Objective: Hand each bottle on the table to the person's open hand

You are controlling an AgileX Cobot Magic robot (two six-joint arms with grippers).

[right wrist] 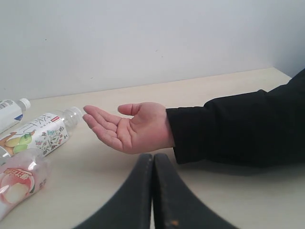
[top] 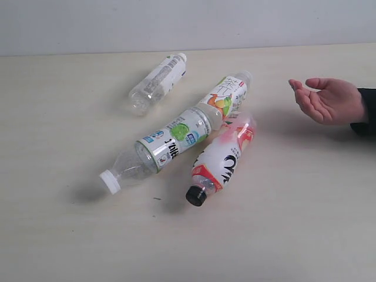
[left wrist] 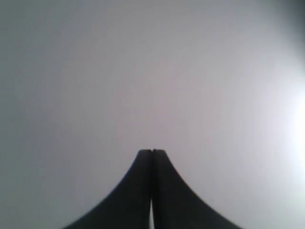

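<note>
A wide pale beige wood-grain table [top: 305, 235] fills the exterior view, and its far edge meets a plain light grey wall [top: 176, 23] along the top of the frame. Broad bare surface lies open across the whole bottom and down the left side. A bare strip also separates the bottles from the person's open bare hand [top: 329, 100] at the right edge. The hand is held palm up above its own shadow, and its dark sleeve is cut off by the frame. A small clear plastic bottle with a white cap [top: 157, 83] lies on its side at upper centre, well apart from the other three. At centre a clear bottle with a white cap and green-blue label [top: 161, 150] lies on a diagonal with its cap toward the lower left. Its base meets the base of a clear bottle with a white fruit-printed label [top: 226, 97], which points toward the upper right. Just beside them lies a clear bottle with a black cap and red-white label [top: 222, 160], cap toward the bottom of the frame. Whether it touches the fruit-label bottle is hard to tell. Neither arm shows in the exterior view. The left gripper [left wrist: 152, 152] has its two dark fingers pressed together with nothing between them, against a blurred grey blank with glare. The right gripper [right wrist: 153, 157] is likewise closed flat and empty, with the palm just beyond its tips. Here the sleeve and three of the bottles are cut by the frame edges.
</note>
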